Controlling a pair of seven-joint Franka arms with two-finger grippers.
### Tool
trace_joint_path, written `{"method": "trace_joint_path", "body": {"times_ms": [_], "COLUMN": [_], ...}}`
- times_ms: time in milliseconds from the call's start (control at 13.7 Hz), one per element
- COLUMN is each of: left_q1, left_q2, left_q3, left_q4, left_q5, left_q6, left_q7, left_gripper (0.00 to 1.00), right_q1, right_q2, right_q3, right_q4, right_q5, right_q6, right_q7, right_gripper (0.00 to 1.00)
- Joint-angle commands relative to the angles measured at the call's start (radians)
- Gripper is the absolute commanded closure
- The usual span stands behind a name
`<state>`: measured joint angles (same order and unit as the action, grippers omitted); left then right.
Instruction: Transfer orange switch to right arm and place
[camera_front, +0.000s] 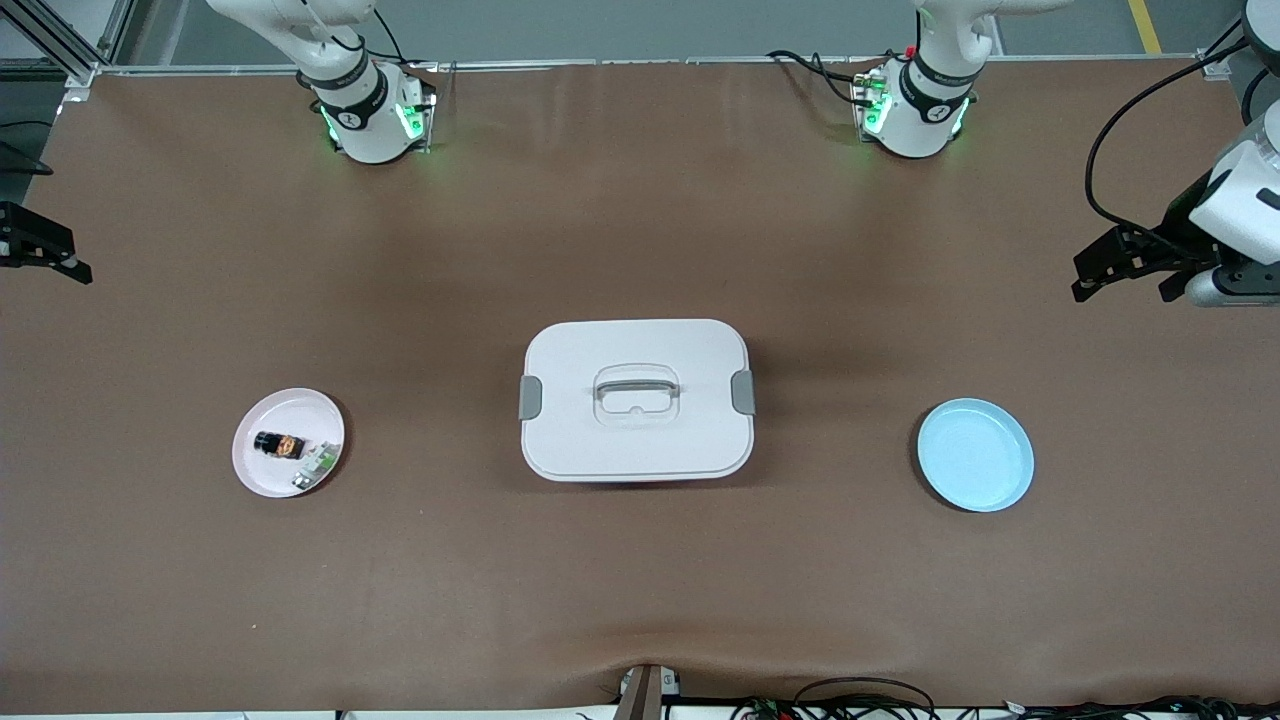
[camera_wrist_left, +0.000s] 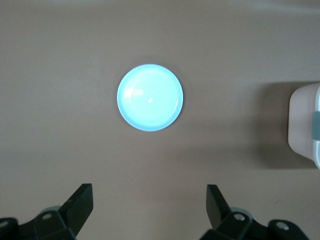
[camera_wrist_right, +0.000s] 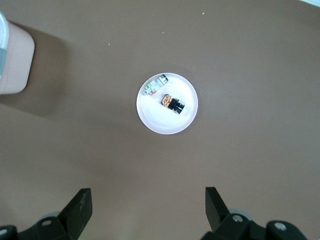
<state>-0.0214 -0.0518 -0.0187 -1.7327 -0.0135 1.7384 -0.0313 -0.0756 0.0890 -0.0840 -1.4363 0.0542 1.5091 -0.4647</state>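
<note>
1. The orange switch lies on the pink plate at the right arm's end, beside a small green-white part.
2. The blue plate lies bare; a closed white box sits between.
3. Left gripper and right gripper hover high, fingers apart, holding nothing.
4. Judged: the switch already rests on the right arm's plate, so this fits a finished placement; no further move is clear.

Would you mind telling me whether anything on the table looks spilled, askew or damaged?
Nothing stands out. The orange switch lies on the pink plate, the blue plate is bare, and the white box sits lidded.
</note>
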Motion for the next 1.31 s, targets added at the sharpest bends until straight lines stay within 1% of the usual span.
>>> {"method": "trace_joint_path", "body": {"times_ms": [0,730,1241], "left_q1": [0.006,0.006,0.004], "left_q2": [0.035,0.035,0.035], "left_q3": [-0.004,-0.006,-0.006], "left_q4": [0.055,0.051,0.051], "left_q5": [-0.005,-0.003,-0.003], "left_q6": [-0.063,-0.077,-0.077], "left_q7": [0.007,0.014,0.016], "left_gripper": [0.00,0.00,0.00], "right_q1": [0.029,0.028,0.023], "right_q2": [-0.034,-0.034,-0.034], "right_q3": [0.001,-0.003,-0.003], "right_q4": [-0.035,-0.030,-0.026], "right_q5": [-0.019,-0.020,-0.027], "right_q6": [0.008,0.010,-0.029], "right_q7": [0.113,0.149,0.291], "right_gripper": [0.00,0.00,0.00]}}
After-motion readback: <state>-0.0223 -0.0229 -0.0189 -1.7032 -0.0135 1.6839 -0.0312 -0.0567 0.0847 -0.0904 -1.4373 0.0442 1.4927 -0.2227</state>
